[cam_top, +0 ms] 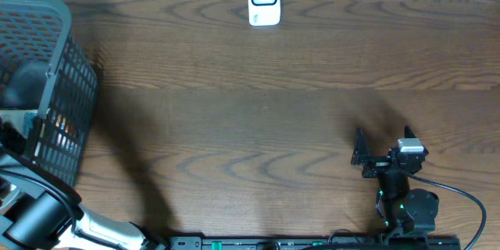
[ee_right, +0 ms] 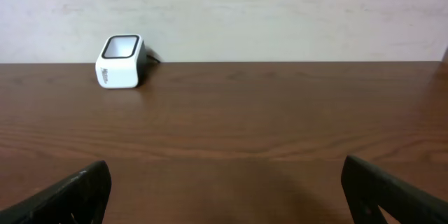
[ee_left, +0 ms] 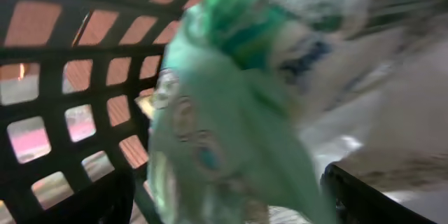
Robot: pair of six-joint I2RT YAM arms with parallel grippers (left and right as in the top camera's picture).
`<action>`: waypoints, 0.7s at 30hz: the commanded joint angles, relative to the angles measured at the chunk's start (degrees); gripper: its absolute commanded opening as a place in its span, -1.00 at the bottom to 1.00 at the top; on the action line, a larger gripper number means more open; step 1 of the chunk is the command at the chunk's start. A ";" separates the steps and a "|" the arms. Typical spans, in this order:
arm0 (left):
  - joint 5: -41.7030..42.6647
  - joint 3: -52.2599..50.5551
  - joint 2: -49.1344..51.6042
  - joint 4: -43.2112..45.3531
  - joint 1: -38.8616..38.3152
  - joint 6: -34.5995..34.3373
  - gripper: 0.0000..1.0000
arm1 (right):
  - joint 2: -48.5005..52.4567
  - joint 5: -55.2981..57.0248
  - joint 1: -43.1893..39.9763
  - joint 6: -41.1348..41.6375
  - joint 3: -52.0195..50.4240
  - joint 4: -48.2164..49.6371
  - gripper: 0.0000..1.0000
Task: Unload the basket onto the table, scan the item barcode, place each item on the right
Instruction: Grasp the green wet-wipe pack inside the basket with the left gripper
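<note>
Green packet, badly blurred, lies inside the black basket at the tabletop's left edge, between the left fingers; whether they grip it I cannot tell. Right fingers stand wide apart, empty, facing the white scanner.

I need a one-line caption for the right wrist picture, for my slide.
Right gripper open and empty above the wooden table, facing the white barcode scanner by the wall.
</note>
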 commanded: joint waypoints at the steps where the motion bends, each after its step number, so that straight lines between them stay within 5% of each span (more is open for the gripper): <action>1: 2.67 -0.07 0.42 -0.07 1.36 -1.92 0.66 | -0.09 0.04 -0.35 0.39 -0.09 -0.24 0.99; 9: 4.33 -0.07 0.42 0.83 1.90 -1.95 0.34 | -0.09 0.04 -0.35 0.39 -0.09 -0.24 0.99; 17: 4.33 -0.07 0.42 1.36 1.90 -2.25 -0.47 | -0.09 0.04 -0.35 0.39 -0.09 -0.24 0.99; 19: 4.31 -0.07 0.28 1.27 1.90 -3.37 -0.85 | -0.09 0.04 -0.35 0.39 -0.09 -0.24 0.99; 21: 4.31 -0.04 -0.39 0.96 1.88 -5.09 -0.86 | -0.09 0.04 -0.35 0.39 -0.09 -0.24 0.99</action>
